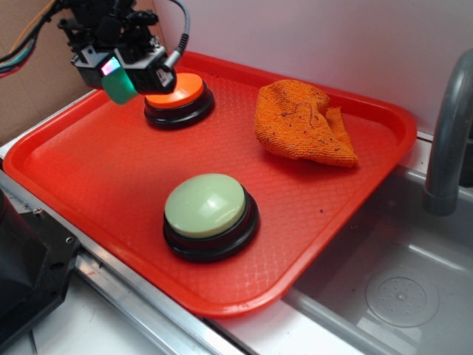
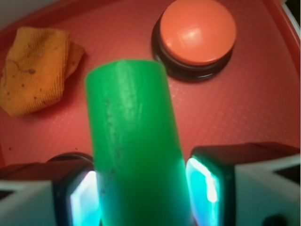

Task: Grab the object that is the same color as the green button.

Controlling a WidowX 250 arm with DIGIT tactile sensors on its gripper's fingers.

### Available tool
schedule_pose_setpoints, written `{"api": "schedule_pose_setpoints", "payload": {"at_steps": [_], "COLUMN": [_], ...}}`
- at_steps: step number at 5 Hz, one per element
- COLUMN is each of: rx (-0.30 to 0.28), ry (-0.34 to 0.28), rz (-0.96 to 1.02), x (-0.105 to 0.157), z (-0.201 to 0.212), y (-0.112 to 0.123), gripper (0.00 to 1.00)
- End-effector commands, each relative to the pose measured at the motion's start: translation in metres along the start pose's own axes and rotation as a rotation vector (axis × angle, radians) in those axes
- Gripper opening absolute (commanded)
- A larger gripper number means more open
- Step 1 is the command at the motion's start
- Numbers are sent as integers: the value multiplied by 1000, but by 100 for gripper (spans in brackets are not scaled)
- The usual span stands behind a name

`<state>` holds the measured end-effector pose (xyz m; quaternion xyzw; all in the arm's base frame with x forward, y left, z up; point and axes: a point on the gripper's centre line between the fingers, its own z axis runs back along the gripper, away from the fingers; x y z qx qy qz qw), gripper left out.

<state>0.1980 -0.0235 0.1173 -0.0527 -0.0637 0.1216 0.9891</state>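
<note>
The green cylinder (image 2: 134,141) sits clamped between the two pads (image 2: 202,186) of the end effector (image 1: 122,78), its long axis running straight out from the grip so that its free round end points away from the wrist and down toward the tray; in the exterior view only its lower tip (image 1: 118,90) shows, lifted above the far left corner of the red tray (image 1: 89,170). Its matte surface carries small dark specks and no label or writing that can be read. The end effector is clenched on the cylinder, a pad pressed to each side. Just beside it, toward the back rim of the tray, stands the orange button (image 1: 177,95) on its black base; from the wrist view this button lies ahead and to the right of the cylinder's tip. The green button (image 1: 207,211), a pale dome on a black base, stands well apart near the tray's front edge. A crumpled orange cloth (image 1: 303,122) lies near the far right corner. Bare tray floor stretches between the two buttons and along the left side. Off the tray's right edge are a grey sink basin (image 1: 399,288) and a faucet pipe (image 1: 451,133).
</note>
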Motion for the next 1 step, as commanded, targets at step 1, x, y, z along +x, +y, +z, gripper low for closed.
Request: {"api": "schedule_pose_setpoints", "payload": {"at_steps": [1], "rx": [4], "ry": [-39], "rz": [22], "x": [5], "z": [12], "y": [3], "gripper": [0]}}
